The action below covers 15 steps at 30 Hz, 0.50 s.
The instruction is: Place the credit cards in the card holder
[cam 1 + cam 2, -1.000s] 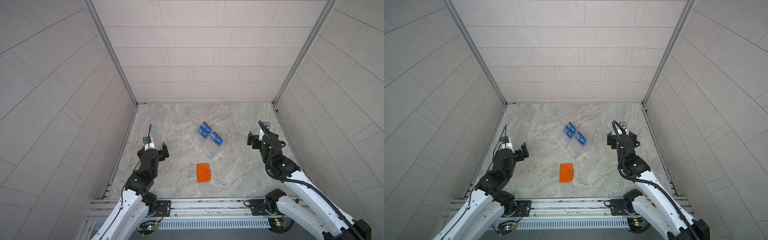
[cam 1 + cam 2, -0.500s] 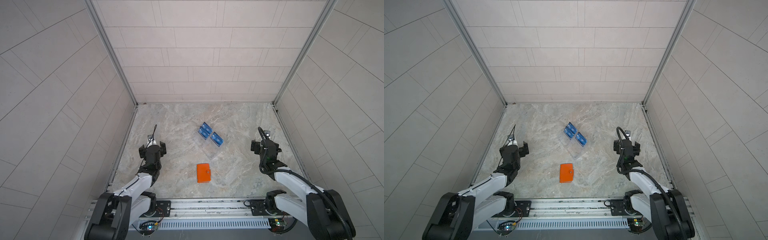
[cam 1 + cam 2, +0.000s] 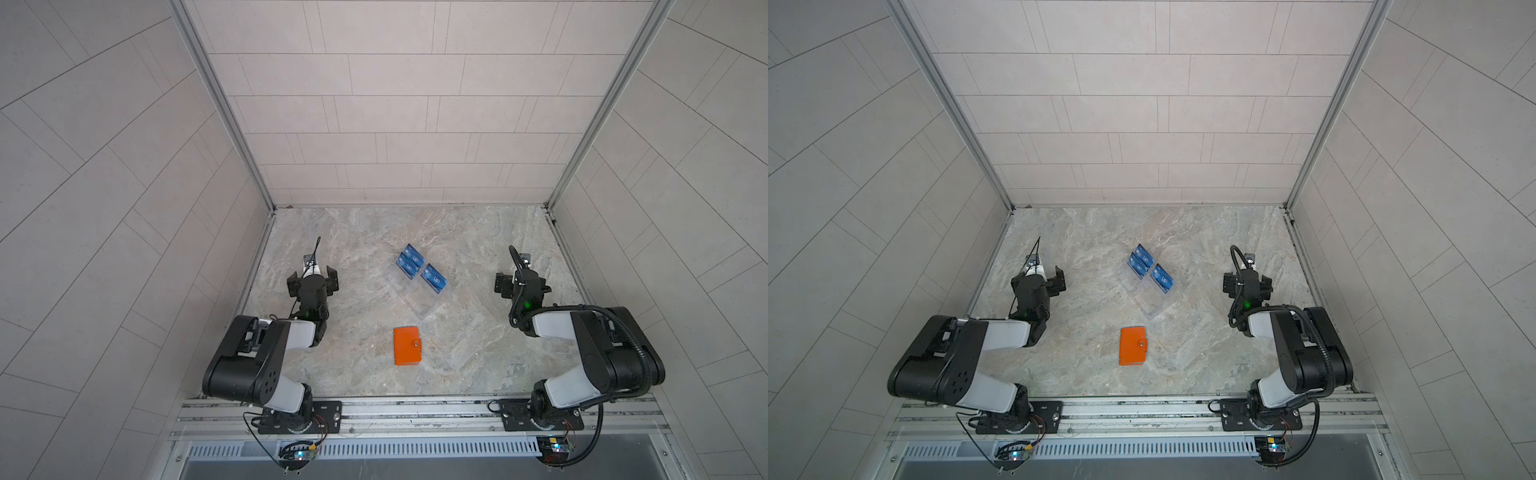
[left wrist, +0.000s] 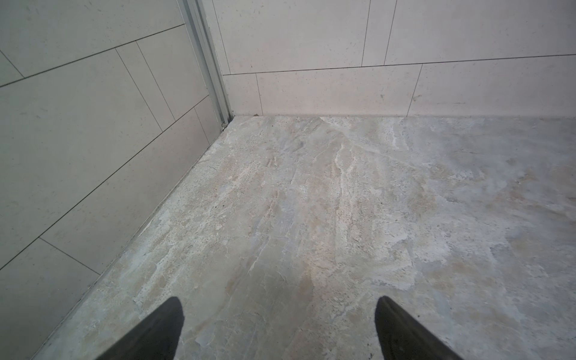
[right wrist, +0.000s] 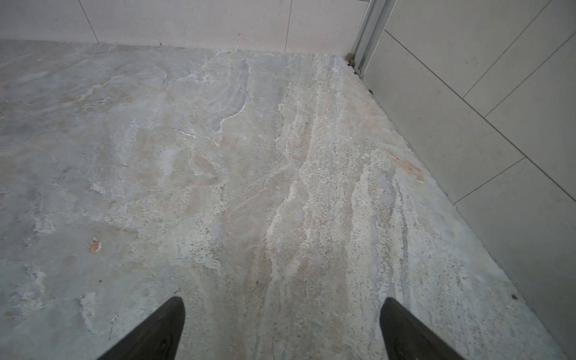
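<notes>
Hands wide open, holding nothing: left hand (image 4: 278, 298), right hand (image 5: 281, 299)

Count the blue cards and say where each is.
3. All sit on the clear acrylic rack: one flat blue plastic card at its far end, a second blue card overlapping it, a third blue card beside them. Others may hide behind.

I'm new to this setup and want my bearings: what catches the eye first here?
A small bright orange book-like card holder lies closed near the front middle of the grey marble-look tabletop. Just behind it, blue plastic credit cards lettered VIP sit on a clear acrylic rack. The left gripper and right gripper flank them, both open and empty.
</notes>
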Motion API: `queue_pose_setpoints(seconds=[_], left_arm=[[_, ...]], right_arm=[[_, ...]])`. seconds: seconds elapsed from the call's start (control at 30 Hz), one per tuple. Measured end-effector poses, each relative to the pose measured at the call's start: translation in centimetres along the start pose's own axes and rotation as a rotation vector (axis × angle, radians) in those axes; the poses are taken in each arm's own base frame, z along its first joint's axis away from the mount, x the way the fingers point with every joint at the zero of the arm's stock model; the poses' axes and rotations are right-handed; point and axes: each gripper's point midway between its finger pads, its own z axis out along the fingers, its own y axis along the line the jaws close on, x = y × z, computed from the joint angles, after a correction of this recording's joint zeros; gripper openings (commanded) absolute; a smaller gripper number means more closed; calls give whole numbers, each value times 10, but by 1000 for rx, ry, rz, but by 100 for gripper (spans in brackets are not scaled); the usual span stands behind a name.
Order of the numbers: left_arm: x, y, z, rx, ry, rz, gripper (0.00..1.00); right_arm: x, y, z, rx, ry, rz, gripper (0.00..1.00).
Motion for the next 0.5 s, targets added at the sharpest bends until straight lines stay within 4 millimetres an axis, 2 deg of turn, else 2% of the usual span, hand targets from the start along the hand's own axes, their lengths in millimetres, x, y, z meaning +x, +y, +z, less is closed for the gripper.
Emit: queue_pose_setpoints(seconds=[0.2,0.5], left_arm=[[-10,3,0,-11,-38,-19,100],[-12,4,-1,-17,-46,-22,100]], right_arm=[[-5,3,0,-7,-16,-6,100],[-10,9,-1,-18,-27,-18,100]])
